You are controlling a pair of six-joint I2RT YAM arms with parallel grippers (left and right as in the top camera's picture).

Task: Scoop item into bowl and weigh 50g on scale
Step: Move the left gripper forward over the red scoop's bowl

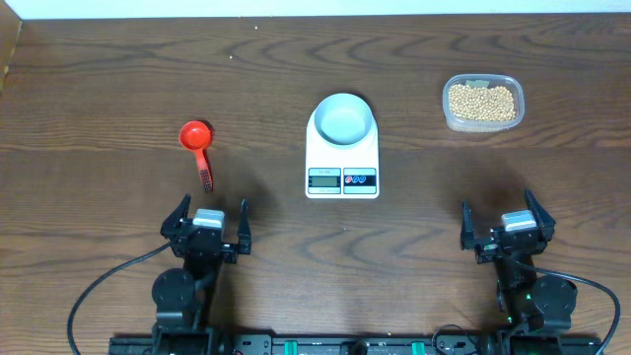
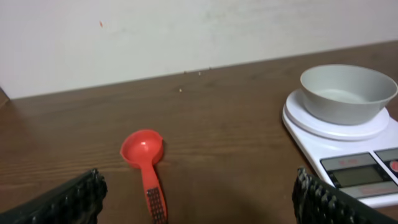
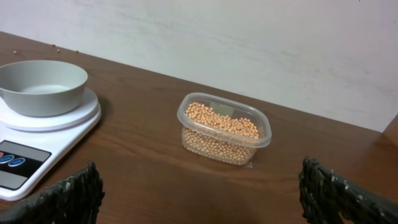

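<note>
Both claws gaping, empty: left gripper (image 1: 210, 213), right gripper (image 1: 501, 211). Readout on scale (image 1: 341, 159) illegible; bowl (image 1: 342, 119) covers its platter.

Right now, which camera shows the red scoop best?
The left wrist view: the scoop lies close and large, cup and handle both clear. The overhead view shows the scoop whole but small. The right wrist view misses it.

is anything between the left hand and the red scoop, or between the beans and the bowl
Nothing visible. Bare table lies between the open left hand and the scoop, and between the beans and the bowl on the scale.
</note>
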